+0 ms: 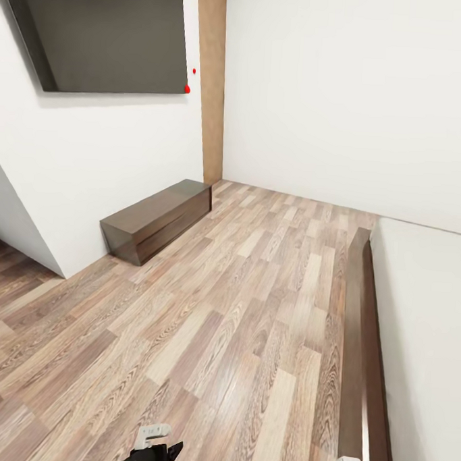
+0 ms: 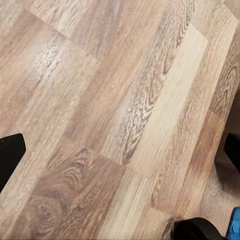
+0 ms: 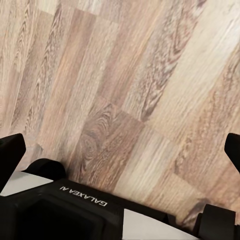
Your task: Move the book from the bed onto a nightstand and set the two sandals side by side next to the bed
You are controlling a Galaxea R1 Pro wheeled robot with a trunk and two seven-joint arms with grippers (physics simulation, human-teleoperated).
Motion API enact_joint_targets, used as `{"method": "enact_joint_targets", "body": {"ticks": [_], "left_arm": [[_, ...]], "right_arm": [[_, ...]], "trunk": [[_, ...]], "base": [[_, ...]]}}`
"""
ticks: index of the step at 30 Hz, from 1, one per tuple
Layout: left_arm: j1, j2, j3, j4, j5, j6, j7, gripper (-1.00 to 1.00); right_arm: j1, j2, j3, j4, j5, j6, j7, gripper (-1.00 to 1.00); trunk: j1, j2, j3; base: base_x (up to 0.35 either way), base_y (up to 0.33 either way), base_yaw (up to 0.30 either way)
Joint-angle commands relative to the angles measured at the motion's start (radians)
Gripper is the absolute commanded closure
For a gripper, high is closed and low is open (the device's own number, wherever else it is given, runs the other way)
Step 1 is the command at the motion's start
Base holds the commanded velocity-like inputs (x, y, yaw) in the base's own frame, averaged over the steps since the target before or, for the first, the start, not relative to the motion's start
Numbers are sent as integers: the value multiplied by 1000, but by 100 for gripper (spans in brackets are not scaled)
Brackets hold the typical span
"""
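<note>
Head view: wood plank floor [image 1: 205, 324], white walls, dark wall panel [image 1: 105, 35] upper left, long dark low cabinet [image 1: 157, 218] against wall. Bed [image 1: 421, 335] at right edge, off-white mattress, dark frame rail. Left gripper [image 1: 153, 441] at bottom edge, state unclear.

Left wrist view: floor planks, dark fingertips [image 2: 10, 155] wide apart, nothing between; blue sliver [image 2: 235, 225] at corner, possibly sandal.

Right wrist view: floor, robot base [image 3: 85, 210], right gripper [image 3: 122, 150] fingers spread, empty.

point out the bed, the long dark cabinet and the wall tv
bed [image 1: 422, 321], head view, bare mattress top
long dark cabinet [image 1: 157, 210], head view, its top face
wall tv [image 1: 105, 35], head view, middle of the screen
</note>
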Motion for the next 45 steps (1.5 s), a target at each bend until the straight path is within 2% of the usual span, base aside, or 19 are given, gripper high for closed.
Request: {"method": "enact_joint_targets", "body": {"ticks": [1,12,45], "left_arm": [[-1,0,-6,2,8,-4,-1,-100],[-1,0,-6,2,8,-4,-1,-100],[-1,0,-6,2,8,-4,-1,-100]], "right_arm": [[0,1,-9,-1,7,6,5,-100],[0,-1,-9,-1,7,6,5,-100],[0,-1,-9,-1,7,6,5,-100]], "trunk": [[-4,7,2],[-8,14,9],[-8,14,61]], "base": [[0,0,0],[0,0,0],[0,0,0]]}}
